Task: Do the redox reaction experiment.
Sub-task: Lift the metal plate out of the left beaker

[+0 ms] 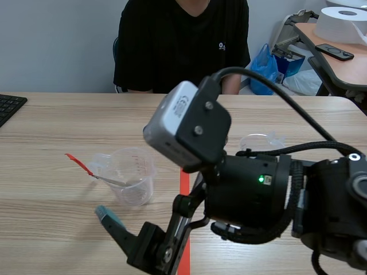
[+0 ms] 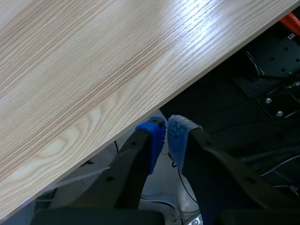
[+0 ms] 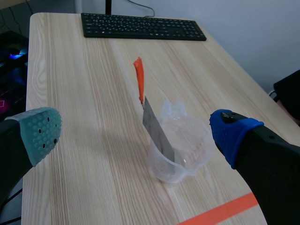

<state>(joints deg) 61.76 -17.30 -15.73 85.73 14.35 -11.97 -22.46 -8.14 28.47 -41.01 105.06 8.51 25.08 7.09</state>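
Note:
A clear plastic beaker (image 1: pixel 133 176) (image 3: pixel 180 150) stands on the wooden table left of the orange tape line. A metal spatula (image 1: pixel 109 179) (image 3: pixel 155 129) with a red handle leans in it, handle pointing out over the rim. My right arm reaches across the middle from the right. Its gripper (image 3: pixel 136 136) is open, a little short of the beaker, which lies ahead between the fingers. Only its teal pad (image 1: pixel 106 215) shows in the scene view. My left gripper (image 2: pixel 166 133) is shut on nothing, hanging off the table's edge (image 2: pixel 140 101).
A person in a black shirt (image 1: pixel 183 40) sits across the table. A black keyboard (image 1: pixel 8 106) (image 3: pixel 140 27) lies at the far left. A small clear container (image 1: pixel 261 142) rests right of the tape line (image 1: pixel 184 186). The right arm's bulk hides the near right table.

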